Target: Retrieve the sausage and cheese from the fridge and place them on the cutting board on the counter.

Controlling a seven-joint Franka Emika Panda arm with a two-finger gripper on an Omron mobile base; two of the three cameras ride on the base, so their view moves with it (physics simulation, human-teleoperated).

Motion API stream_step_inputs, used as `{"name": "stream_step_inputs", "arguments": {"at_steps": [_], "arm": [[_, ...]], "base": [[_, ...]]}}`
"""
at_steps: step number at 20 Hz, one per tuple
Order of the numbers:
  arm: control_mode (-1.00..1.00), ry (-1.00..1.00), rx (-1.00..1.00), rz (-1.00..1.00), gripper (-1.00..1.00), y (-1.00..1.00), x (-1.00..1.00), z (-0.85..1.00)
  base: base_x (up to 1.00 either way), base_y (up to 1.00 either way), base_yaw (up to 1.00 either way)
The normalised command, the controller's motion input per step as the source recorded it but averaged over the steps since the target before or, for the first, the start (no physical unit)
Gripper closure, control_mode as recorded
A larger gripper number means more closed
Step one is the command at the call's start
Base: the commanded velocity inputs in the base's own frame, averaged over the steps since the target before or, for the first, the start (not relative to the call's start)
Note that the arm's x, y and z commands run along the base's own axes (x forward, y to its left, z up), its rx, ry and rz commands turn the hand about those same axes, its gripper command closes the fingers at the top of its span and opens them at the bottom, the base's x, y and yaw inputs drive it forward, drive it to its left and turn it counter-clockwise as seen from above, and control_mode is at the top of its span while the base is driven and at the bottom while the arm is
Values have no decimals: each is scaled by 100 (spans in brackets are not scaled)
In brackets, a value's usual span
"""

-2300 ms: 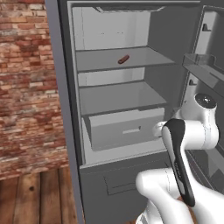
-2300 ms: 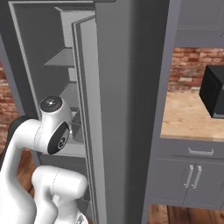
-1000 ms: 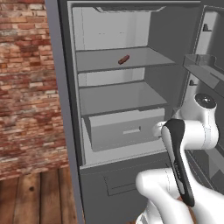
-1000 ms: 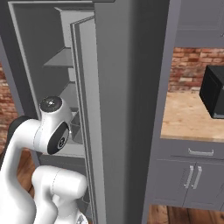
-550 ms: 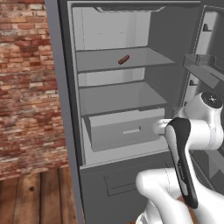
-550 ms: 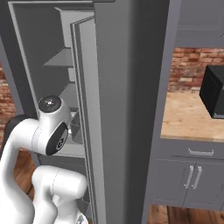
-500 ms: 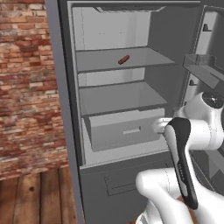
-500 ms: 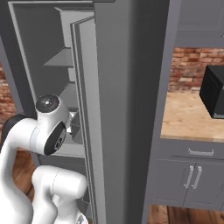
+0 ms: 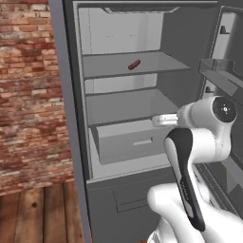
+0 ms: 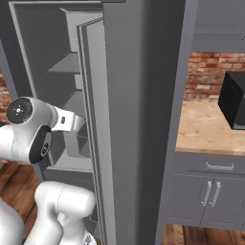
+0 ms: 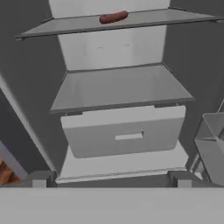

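The fridge (image 9: 66,118) stands open in front of me. The sausage (image 9: 134,64), a short reddish-brown cylinder, lies on the upper shelf; in the hand view the sausage (image 11: 113,17) is at the top, well above and beyond my gripper. My gripper (image 11: 110,178) is open wide, nothing between its fingertips (image 11: 41,177), and it faces the drawer (image 11: 124,135) and the bare middle shelf (image 11: 120,87). In the left base view my gripper (image 9: 157,120) reaches toward the fridge at drawer height. The cheese and the cutting board are out of view. The counter (image 10: 210,129) lies right of the fridge.
The open fridge door (image 10: 129,119) stands between my arm and the counter. Door bins (image 11: 212,140) jut out on the right of the fridge opening. A dark boxy appliance (image 10: 234,100) sits on the counter. A brick wall (image 9: 28,95) is left of the fridge.
My hand has lifted and swung forward to point into the fridge at drawer height. The gripper stayed open. The sausage has not moved.
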Motion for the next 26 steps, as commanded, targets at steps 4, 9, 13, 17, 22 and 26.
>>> {"name": "stream_step_inputs", "arguments": {"at_steps": [4, 9, 13, 17, 22, 26], "arm": [[-100, -14, 0, -4, -100, 10, 26, 68], [-100, -11, 0, -5, -100, 0, 17, 69], [-100, -10, 0, -4, -100, -6, 26, 59], [-100, -5, 0, -5, -100, -9, 35, 58], [-100, -5, 0, 0, -100, -1, 38, 45], [-100, 3, 0, 0, -100, 0, 48, 41]], "base": [[0, 0, 0], [0, 0, 0], [0, 0, 0], [0, 0, 0], [0, 0, 0], [0, 0, 0]]}}
